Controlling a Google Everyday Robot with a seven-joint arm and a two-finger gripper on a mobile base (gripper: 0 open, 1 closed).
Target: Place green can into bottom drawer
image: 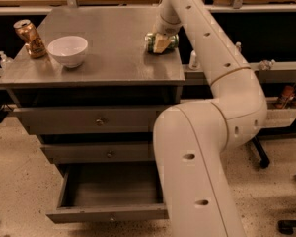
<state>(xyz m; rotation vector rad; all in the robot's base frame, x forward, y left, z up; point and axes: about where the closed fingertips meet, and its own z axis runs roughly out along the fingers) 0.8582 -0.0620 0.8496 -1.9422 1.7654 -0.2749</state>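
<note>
Hand (pixel 161 42) at green can (pixel 172 41) atop cabinet (pixel 116 60) w/ bottom drawer (pixel 108 214) open.

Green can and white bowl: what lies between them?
Nothing: the camera view shows bare cabinet top between white bowl and green can, where the claw sits.

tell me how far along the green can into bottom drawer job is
Done: the bottom drawer stands pulled open. In hand: the gripper is down at the green can, which lies on its side near the right edge of the cabinet top; the can is not yet lifted. Left: lift it, carry it down to the open drawer and release it inside.
</note>
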